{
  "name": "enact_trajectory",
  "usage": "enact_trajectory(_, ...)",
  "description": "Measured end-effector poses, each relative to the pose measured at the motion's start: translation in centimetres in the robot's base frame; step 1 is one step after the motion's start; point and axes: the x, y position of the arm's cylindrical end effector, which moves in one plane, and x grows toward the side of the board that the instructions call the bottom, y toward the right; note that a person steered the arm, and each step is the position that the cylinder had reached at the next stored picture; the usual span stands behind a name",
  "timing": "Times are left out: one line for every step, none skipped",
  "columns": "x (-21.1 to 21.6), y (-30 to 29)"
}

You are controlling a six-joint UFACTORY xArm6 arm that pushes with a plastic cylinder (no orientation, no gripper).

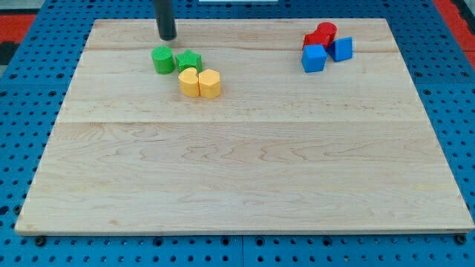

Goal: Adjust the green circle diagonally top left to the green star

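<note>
The green circle (163,60) stands near the view's top left of the wooden board (245,185). The green star (190,61) is right beside it on the view's right, touching or nearly touching. My tip (168,37) is just above the green circle toward the view's top, a small gap apart from it.
Two yellow blocks (200,83), side by side, sit just below the green star. A cluster of two red blocks (320,35) and two blue blocks (315,58) (342,48) lies at the view's top right. A blue pegboard surrounds the board.
</note>
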Motion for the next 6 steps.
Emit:
enact_trajectory(6.6, -1.5)
enact_trajectory(14.2, -5.8)
enact_trajectory(11.5, 0.9)
enact_trajectory(4.9, 5.4)
enact_trajectory(5.7, 1.2)
enact_trajectory(3.3, -4.4)
